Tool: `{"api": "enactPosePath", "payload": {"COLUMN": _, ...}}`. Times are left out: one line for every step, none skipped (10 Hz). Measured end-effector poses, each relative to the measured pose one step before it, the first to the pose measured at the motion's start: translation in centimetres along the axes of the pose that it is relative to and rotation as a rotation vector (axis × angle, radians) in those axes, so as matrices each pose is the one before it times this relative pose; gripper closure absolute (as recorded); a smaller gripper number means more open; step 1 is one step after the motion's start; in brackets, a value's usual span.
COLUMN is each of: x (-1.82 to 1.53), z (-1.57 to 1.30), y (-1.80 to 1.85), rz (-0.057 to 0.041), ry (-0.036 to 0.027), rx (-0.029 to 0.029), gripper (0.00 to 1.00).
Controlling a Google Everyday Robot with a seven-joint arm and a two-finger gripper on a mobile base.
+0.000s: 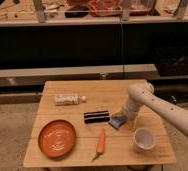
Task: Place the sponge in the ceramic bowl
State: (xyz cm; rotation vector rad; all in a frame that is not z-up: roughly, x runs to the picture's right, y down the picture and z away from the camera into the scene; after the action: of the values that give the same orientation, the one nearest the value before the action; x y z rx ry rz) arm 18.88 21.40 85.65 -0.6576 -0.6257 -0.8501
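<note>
The blue sponge (118, 120) lies on the wooden table (97, 90), right of centre, just right of a black flat bar. My gripper (123, 117) is down at the sponge, with the white arm reaching in from the right. The ceramic bowl (57, 138) is a wide shallow orange-red dish with rings inside, sitting at the front left of the table, well away from the sponge and gripper.
A black bar (96, 117) lies mid-table. An orange carrot (101, 142) lies near the front edge. A white cup (144, 139) stands at the front right. A pale bottle (68, 99) lies on its side at the back left. Dark shelving stands behind the table.
</note>
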Motion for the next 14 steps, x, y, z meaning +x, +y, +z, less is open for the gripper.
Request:
{"api": "enactPosePath", "payload": {"x": 0.029, "z": -0.008, "y": 0.054, "rz": 0.00145, "ry": -0.00157, "rx": 0.00252, "gripper": 0.20}}
{"api": "enactPosePath", "payload": {"x": -0.012, "z": 0.042, "y": 0.015, "rz": 0.00020, "ry": -0.00179, "rx": 0.00111, "gripper": 0.20}}
{"api": "enactPosePath", "payload": {"x": 0.021, "z": -0.018, "y": 0.045, "rz": 0.00201, "ry": -0.00188, "rx": 0.00301, "gripper": 0.20}}
{"api": "enactPosePath", "payload": {"x": 0.008, "z": -0.005, "y": 0.102, "rz": 0.00281, "ry": -0.00218, "rx": 0.00229, "gripper": 0.20}}
{"api": "enactPosePath", "payload": {"x": 0.006, "z": -0.040, "y": 0.113, "rz": 0.00284, "ry": -0.00131, "rx": 0.00220, "gripper": 0.20}}
{"api": "enactPosePath", "payload": {"x": 0.000, "z": 0.011, "y": 0.093, "rz": 0.00208, "ry": -0.00184, "rx": 0.00175, "gripper": 0.20}}
{"api": "enactPosePath", "payload": {"x": -0.006, "z": -0.030, "y": 0.003, "rz": 0.00087, "ry": -0.00136, "rx": 0.00243, "gripper": 0.20}}
{"api": "enactPosePath", "payload": {"x": -0.002, "z": 0.026, "y": -0.001, "rz": 0.00062, "ry": -0.00167, "rx": 0.00145, "gripper": 0.20}}
{"api": "enactPosePath", "payload": {"x": 0.008, "z": 0.007, "y": 0.062, "rz": 0.00226, "ry": -0.00129, "rx": 0.00171, "gripper": 0.23}}
{"api": "enactPosePath", "payload": {"x": 0.033, "z": -0.023, "y": 0.102, "rz": 0.00345, "ry": -0.00189, "rx": 0.00257, "gripper": 0.34}}
{"api": "enactPosePath", "payload": {"x": -0.036, "z": -0.017, "y": 0.223, "rz": 0.00346, "ry": -0.00434, "rx": -0.00112, "gripper": 0.44}}
{"api": "enactPosePath", "payload": {"x": 0.059, "z": -0.040, "y": 0.087, "rz": 0.00312, "ry": 0.00006, "rx": 0.00386, "gripper": 0.52}}
{"api": "enactPosePath", "payload": {"x": 0.017, "z": -0.017, "y": -0.025, "rz": 0.00228, "ry": -0.00110, "rx": 0.00420, "gripper": 0.60}}
{"api": "enactPosePath", "payload": {"x": -0.052, "z": -0.056, "y": -0.086, "rz": 0.00058, "ry": -0.00207, "rx": 0.00272, "gripper": 0.62}}
